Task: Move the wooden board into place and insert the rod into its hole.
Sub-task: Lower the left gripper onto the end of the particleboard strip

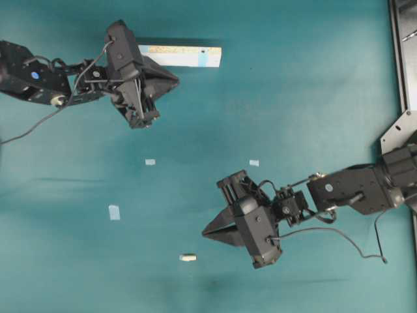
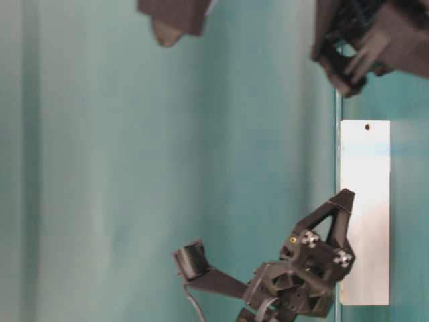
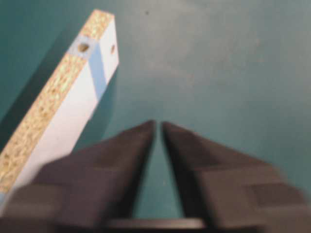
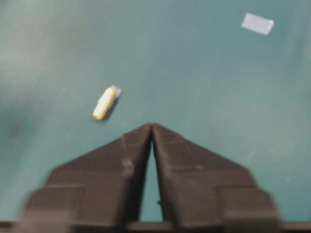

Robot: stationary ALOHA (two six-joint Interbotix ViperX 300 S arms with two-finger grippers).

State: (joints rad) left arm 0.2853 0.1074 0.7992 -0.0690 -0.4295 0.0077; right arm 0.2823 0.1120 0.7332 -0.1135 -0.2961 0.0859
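Note:
The wooden board point(image 1: 182, 56) lies flat at the top of the green table, with a pale blue patch near its right end; it also shows in the table-level view point(image 2: 365, 215). In the left wrist view the board point(image 3: 63, 116) runs along the left side, with a small hole in its edge. My left gripper point(image 1: 177, 80) hovers just below the board's middle, its tips point(image 3: 158, 124) a narrow gap apart and empty. The rod point(image 1: 187, 257) lies alone low on the table. My right gripper point(image 1: 204, 232) is up and to the right of it, tips together point(image 4: 152, 125), and the rod point(image 4: 104, 103) is ahead to the left.
Small pale-blue tape squares lie on the cloth: one point(image 1: 150, 162) left of centre, one point(image 1: 254, 163) right of centre, one point(image 1: 114, 212) lower left. A metal frame point(image 1: 404, 52) runs along the right edge. A loose cable point(image 1: 352, 241) trails under the right arm.

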